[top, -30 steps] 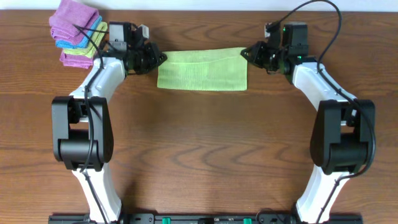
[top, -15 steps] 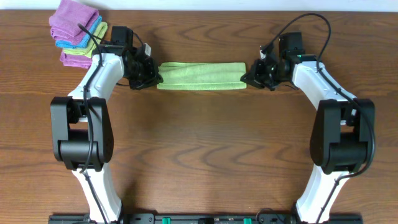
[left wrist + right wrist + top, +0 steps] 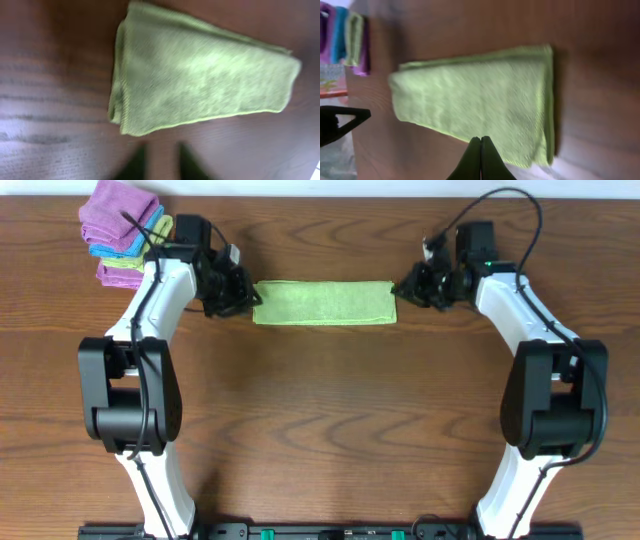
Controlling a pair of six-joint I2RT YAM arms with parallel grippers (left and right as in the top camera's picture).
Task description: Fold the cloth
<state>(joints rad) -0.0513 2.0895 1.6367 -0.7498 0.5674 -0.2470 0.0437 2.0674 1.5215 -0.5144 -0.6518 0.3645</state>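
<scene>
The lime-green cloth (image 3: 322, 303) lies flat on the wooden table as a long folded strip at the back middle. In the left wrist view the cloth (image 3: 200, 75) lies just beyond the fingertips. In the right wrist view the cloth (image 3: 480, 110) is flat, with its doubled edge on the right. My left gripper (image 3: 243, 296) is at the strip's left end; its fingers (image 3: 161, 164) stand slightly apart with nothing between them. My right gripper (image 3: 404, 286) is at the strip's right end; its fingers (image 3: 480, 147) are pressed together at the cloth's near edge, with no cloth seen between them.
A stack of folded purple, blue and green cloths (image 3: 125, 230) sits at the back left corner, close behind the left arm; it also shows in the right wrist view (image 3: 345, 40). Bare wooden table (image 3: 320, 410) spreads out in front of the strip.
The cloth went from a wide rectangle to a raised, bunched strip, then settled flat as a folded strip. Both grippers have drawn slightly off its ends.
</scene>
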